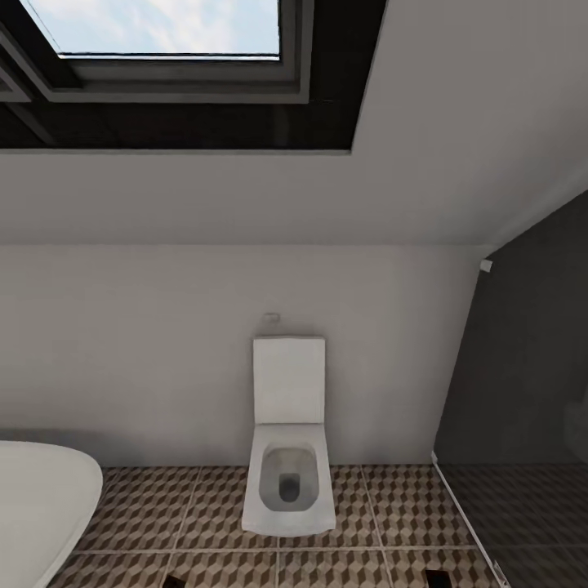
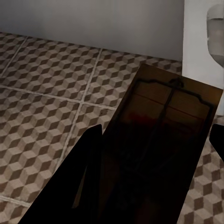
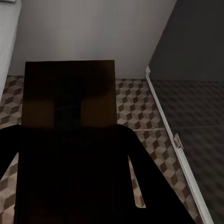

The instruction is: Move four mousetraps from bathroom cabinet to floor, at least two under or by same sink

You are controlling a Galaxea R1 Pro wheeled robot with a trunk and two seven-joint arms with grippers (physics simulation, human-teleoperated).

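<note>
left gripper [image 2: 154, 135] clamped on trap [image 2: 170, 105] | right gripper [image 3: 70, 135] clamped on second trap [image 3: 70, 91] | both held above floor [image 1: 212, 514] short of toilet [image 1: 288, 457] | step: carry/place | next: find sink, lower traps beside it

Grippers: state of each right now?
Left gripper: shut on a mousetrap.
Right gripper: shut on a second mousetrap.
</note>
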